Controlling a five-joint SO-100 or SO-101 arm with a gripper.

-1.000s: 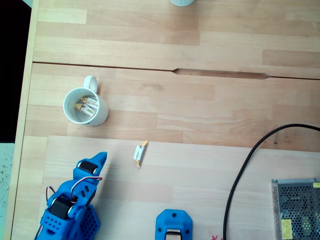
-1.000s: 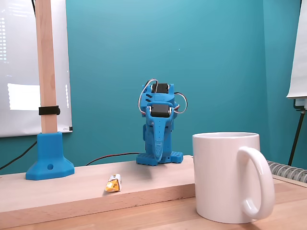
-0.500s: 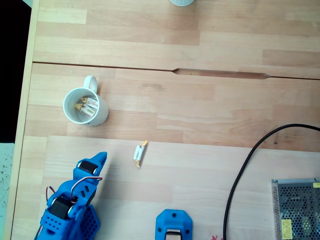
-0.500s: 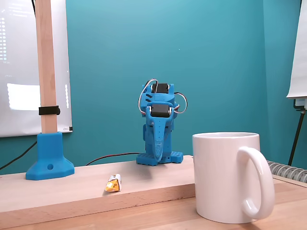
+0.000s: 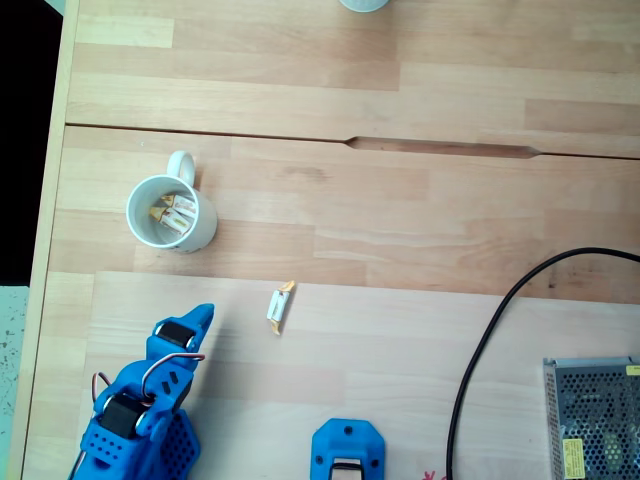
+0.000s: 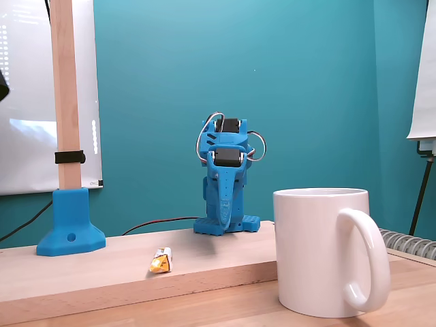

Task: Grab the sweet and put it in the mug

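- The blue arm [image 5: 140, 410] is sitting folded up near the bench's bottom-left corner in the top-down fixed view, with its gripper [image 5: 190, 322] pointing out toward the middle of the bench and carrying nothing.
- From here the jaws are looking pressed together, though the tip is small and seen end-on, so I cannot tell for sure whether they are shut or slightly parted.
- In the low fixed view, the gripper [image 6: 223, 216] is hanging tucked down in front of the arm's own base, well back from the front edge of the bench.
- The sweet [image 5: 279, 304] is lying flat on the bare wood just beyond the gripper's tip, toward the middle of the bench, apart from the gripper and untouched; in the low fixed view the sweet [image 6: 161, 261] is resting near the front edge of the raised board.
- The mug [image 5: 171, 212] is standing upright closer to the left edge, its handle turned toward the far side, with a few wrapped sweets already lying inside it.
- To my eye, the reach step is only just starting: nothing is grasped yet.
- The next move is calling for the arm to unfold, swing toward the sweet, spread its jaws across the wrapper's narrow width, and come down low enough to pinch so flat a thing.
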